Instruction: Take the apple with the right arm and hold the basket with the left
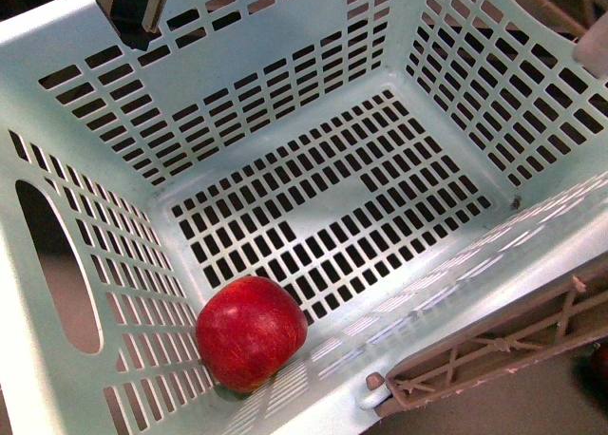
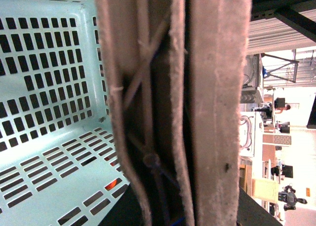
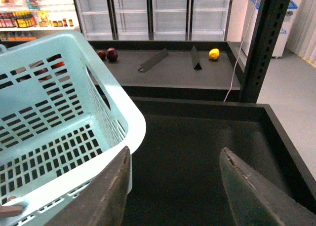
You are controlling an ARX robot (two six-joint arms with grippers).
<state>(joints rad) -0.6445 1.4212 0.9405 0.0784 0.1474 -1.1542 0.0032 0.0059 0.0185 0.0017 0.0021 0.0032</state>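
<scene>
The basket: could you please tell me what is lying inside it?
One red apple sits on the slotted floor of the basket, in its near left corner. Nothing else shows on the visible floor; the apple covers the slots beneath it.

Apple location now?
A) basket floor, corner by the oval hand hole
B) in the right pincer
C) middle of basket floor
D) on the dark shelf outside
A: the apple sits on the basket floor in the corner beside the oval hand hole; the right pincer is open and empty.
</scene>
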